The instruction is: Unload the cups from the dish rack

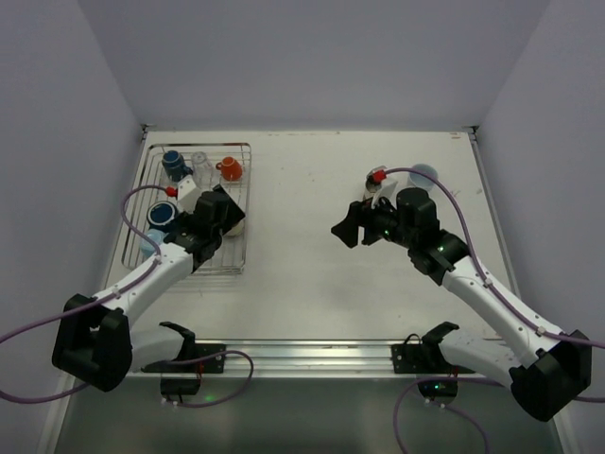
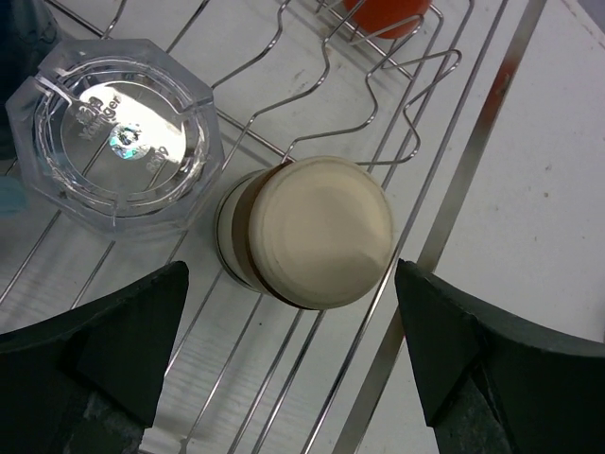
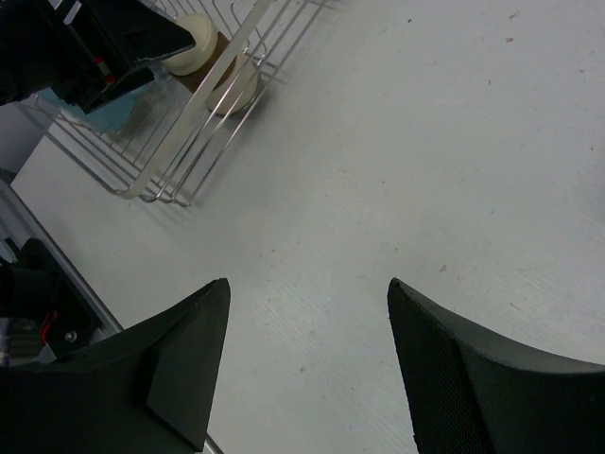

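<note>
The silver wire dish rack [image 1: 248,189] sits at the table's left. In it are a dark blue mug [image 1: 173,163], a clear glass [image 1: 199,163], an orange-red mug [image 1: 230,169], a second dark blue cup [image 1: 161,215] and a light blue one [image 1: 149,242]. My left gripper [image 1: 219,210] hovers over the rack's right side. It is open [image 2: 293,276], straddling an upturned cream cup [image 2: 317,232] without touching it. The clear glass [image 2: 118,128] stands just left of that cup. My right gripper [image 1: 348,230] is open [image 3: 309,288] above bare table.
A pale blue cup [image 1: 423,174] stands on the table behind the right arm, at the far right. The rack's right rail [image 2: 454,213] runs close beside the cream cup. The right wrist view shows the rack's corner [image 3: 156,184] and the left arm [image 3: 85,38] over it.
</note>
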Robot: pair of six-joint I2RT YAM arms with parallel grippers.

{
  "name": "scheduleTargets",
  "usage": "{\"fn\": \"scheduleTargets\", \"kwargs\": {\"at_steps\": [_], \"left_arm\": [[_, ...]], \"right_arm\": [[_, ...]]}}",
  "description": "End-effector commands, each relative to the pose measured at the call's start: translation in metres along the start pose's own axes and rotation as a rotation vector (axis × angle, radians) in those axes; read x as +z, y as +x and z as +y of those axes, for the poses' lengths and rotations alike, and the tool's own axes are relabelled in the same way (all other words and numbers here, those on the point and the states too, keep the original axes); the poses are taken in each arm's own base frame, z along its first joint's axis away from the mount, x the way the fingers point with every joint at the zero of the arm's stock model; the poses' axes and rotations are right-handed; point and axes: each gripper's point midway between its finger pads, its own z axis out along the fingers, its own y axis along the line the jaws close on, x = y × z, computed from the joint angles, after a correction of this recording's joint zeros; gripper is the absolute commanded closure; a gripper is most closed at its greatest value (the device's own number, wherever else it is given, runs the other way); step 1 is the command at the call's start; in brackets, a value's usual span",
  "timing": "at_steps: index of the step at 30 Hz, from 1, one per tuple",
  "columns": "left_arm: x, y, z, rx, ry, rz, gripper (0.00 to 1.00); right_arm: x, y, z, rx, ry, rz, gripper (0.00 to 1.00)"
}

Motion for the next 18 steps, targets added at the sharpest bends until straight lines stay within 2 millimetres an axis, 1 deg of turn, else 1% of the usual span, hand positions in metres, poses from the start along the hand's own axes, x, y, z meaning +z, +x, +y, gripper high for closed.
{"fn": "scheduleTargets", "kwargs": {"at_steps": [1,6,11,12,18], "left_arm": [[0.009,-0.025,-0.005,-0.065,-0.058,-0.115,0.05],[0.016,-0.020,-0.005,-0.040,-0.095,-0.123,0.05],[0.022,-0.022,-0.016,-0.020,-0.098,-0.127,0.04],[0.020,-0.021,-0.019,-0.014,-0.091,-0.128,0.04],[0.010,-0.022,-0.026,-0.013,-0.073,-0.155,0.05]], "right_arm": [[0.003,-0.003,0.016,-0.004,-0.077,-0.020,0.30],[0.003,-0.003,0.022,-0.005,-0.111,-0.019,0.30],[0.007,0.002,0.028,-0.005,-0.142,-0.003,0.30],[0.008,0.003,0.028,-0.009,-0.135,0.001,0.30],[0.010,0.007,0.027,-0.022,-0.121,0.011,0.30]]}}
